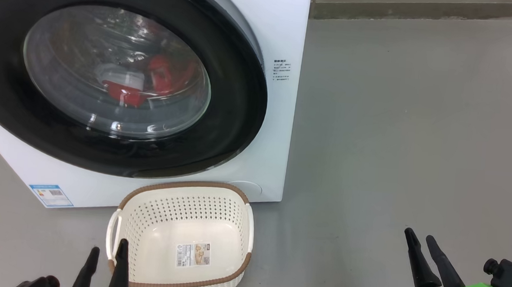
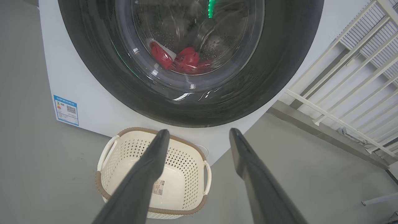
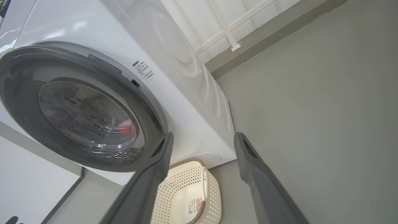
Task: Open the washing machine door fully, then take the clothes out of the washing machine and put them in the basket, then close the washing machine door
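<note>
Nothing is done yet: the round black-rimmed glass door (image 1: 240, 115) is closed on the red fabric clothes (image 1: 166, 76). The cream perforated plastic basket (image 1: 185, 186) sits empty. The left gripper (image 2: 199, 132) and right gripper (image 3: 203, 135) are both spread, holding nothing.

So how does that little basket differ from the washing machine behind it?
The basket is small, cream and open-topped; the washing machine is a big white box, shut by its round black-rimmed door. The basket holds no laundry; the washing machine has red clothes inside. Both stand on the grey floor.

head looks down; both wrists face washing machine (image 1: 280, 118) and basket (image 1: 188, 211).
</note>
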